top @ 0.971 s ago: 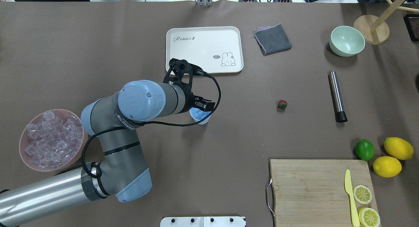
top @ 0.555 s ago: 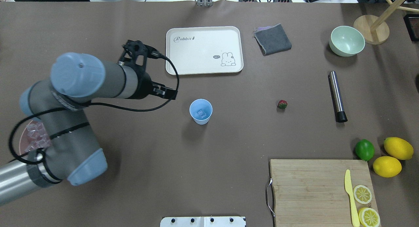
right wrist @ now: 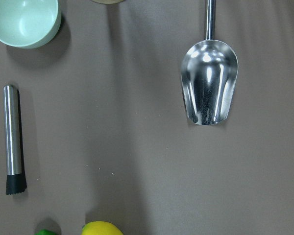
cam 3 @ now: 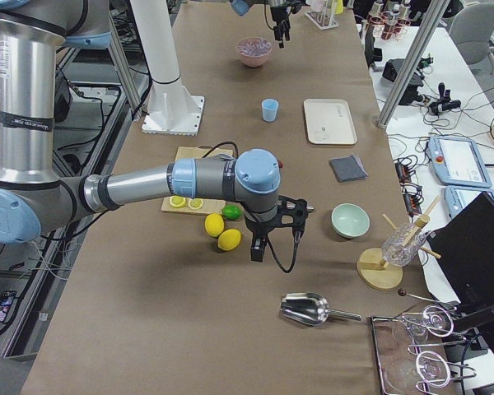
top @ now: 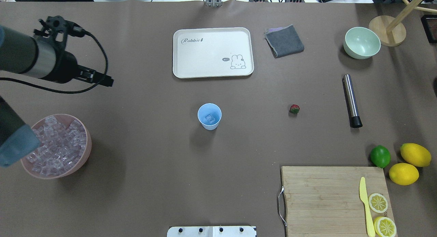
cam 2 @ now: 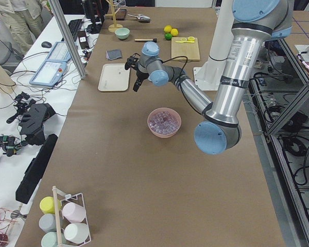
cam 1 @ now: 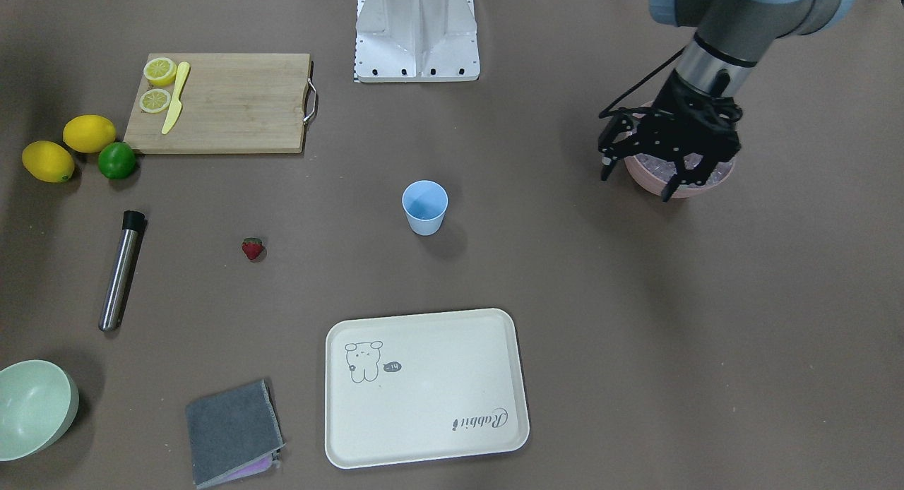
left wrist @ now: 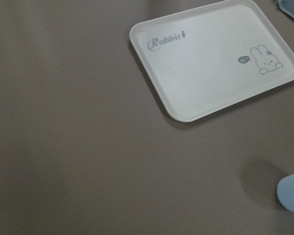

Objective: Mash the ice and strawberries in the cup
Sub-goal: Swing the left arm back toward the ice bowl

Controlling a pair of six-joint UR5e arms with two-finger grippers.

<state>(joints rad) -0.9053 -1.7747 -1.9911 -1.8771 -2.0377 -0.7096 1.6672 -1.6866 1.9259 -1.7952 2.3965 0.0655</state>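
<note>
Cup [top: 209, 116] mid-frame holds ice [top: 209, 119]; we read "Rabbit" on the tray [top: 205, 54] above it; left hand [cam 1: 635, 185] stands apart, right hand [cam 3: 259, 247] we cannot tell

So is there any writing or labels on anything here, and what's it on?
"Rabbit", in script, on the cream tray.
The speech bubble beside the tray's rabbit drawing: too small to read.
No other writing is legible.
</note>
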